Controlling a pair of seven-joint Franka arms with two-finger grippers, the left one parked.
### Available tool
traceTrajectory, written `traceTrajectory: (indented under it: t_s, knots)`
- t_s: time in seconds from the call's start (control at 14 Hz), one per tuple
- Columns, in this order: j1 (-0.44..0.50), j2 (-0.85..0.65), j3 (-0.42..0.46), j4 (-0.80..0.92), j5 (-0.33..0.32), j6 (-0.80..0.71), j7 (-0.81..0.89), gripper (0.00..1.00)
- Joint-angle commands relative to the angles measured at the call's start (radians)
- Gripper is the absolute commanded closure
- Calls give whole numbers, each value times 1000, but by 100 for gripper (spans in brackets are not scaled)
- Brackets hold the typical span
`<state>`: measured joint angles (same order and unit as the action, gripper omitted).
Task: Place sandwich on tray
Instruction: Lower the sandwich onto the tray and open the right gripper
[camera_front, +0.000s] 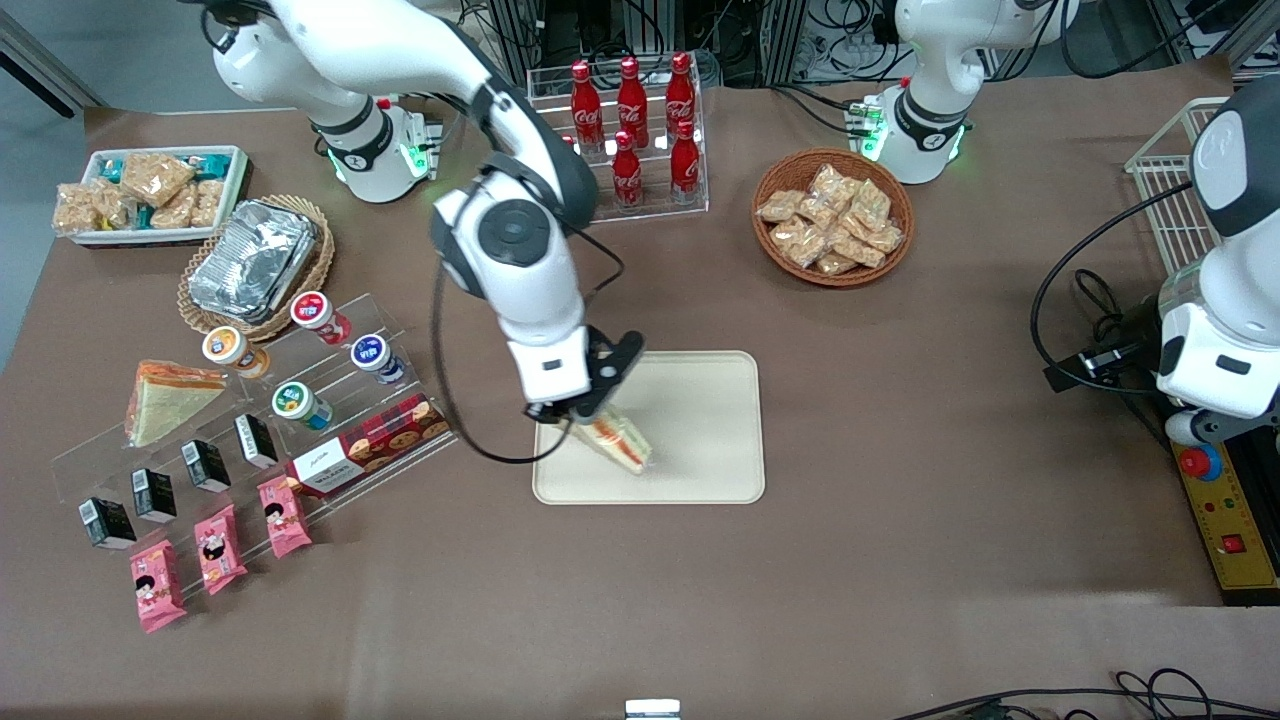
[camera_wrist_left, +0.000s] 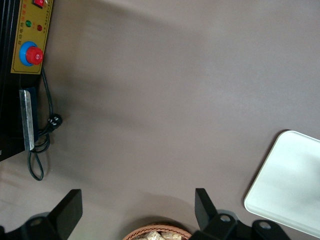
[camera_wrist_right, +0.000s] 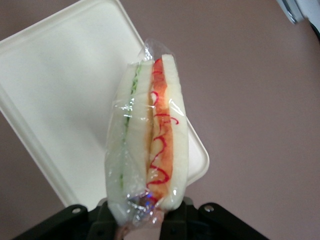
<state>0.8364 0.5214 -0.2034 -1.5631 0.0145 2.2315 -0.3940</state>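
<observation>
My right gripper (camera_front: 590, 415) is shut on the sandwich (camera_front: 622, 442), a clear-wrapped wedge of white bread with red-orange and thin green filling. It holds the sandwich over the cream-beige tray (camera_front: 715, 400), above the tray's part on the working arm's side. The sandwich's tip is clear of the tray. In the right wrist view the sandwich (camera_wrist_right: 150, 145) sticks out from between the fingers (camera_wrist_right: 175, 220), with the tray (camera_wrist_right: 60, 85) under it. A corner of the tray shows in the left wrist view (camera_wrist_left: 292, 180).
Toward the working arm's end stand a clear rack (camera_front: 250, 430) with a second wedge sandwich (camera_front: 160, 400), small cups, cartons, pink packets and a cookie box (camera_front: 375, 445). Cola bottles (camera_front: 640, 120), a snack basket (camera_front: 832, 215), a foil basket (camera_front: 255, 265) and a white bin (camera_front: 150, 195) lie farther back.
</observation>
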Motion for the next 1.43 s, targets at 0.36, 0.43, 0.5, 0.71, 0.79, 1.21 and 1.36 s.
traceTrajectory:
  t_s: [0.36, 0.43, 0.5, 0.71, 0.79, 1.21, 1.36]
  knots:
    - [-8, 201, -11, 26, -8, 327, -531, 71]
    - [-7, 207, -11, 26, -2, 336, -557, 72]
    - [-5, 207, -10, 25, 1, 335, -556, 72]
    - [-5, 221, 2, 23, 40, 335, -554, 72]
    - [-5, 230, 4, 21, 85, 335, -552, 72]
    - [-13, 267, 2, 21, 165, 343, -548, 64]
    - [-16, 266, 1, 21, 176, 341, -546, 50]
